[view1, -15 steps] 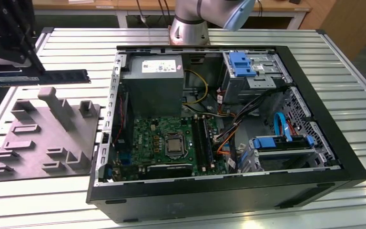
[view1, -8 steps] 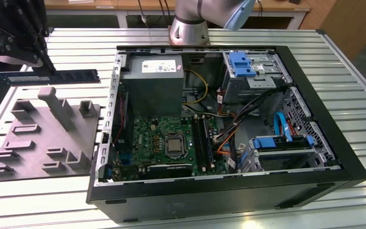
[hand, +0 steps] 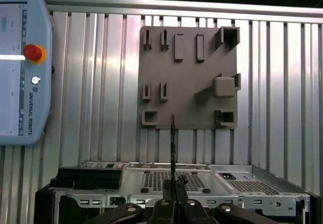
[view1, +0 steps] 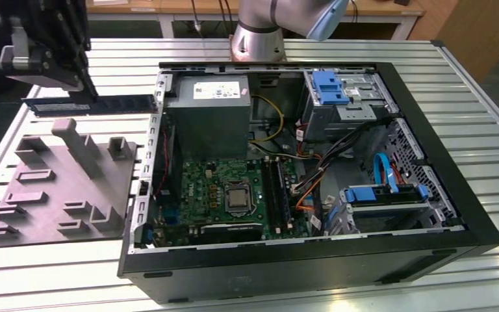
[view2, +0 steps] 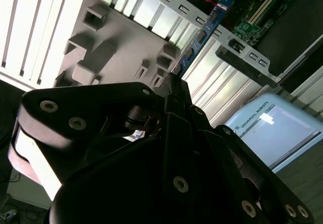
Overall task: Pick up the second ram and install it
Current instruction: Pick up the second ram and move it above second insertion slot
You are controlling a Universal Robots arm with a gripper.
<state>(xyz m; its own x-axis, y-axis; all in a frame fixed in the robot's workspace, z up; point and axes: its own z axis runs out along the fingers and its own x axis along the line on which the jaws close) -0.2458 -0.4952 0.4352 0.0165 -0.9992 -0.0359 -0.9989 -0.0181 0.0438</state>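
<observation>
Exterior view: the gripper [view1: 88, 93] pinches the ram [view1: 89, 104], which lies level just under its fingertips (the tray [view1: 59, 188] lies lower, apart). Second wrist view: the ram [view2: 202, 35] juts ahead of the gripper [view2: 171, 85]. First wrist view: the ram [hand: 172, 143] is edge-on, clamped.
</observation>
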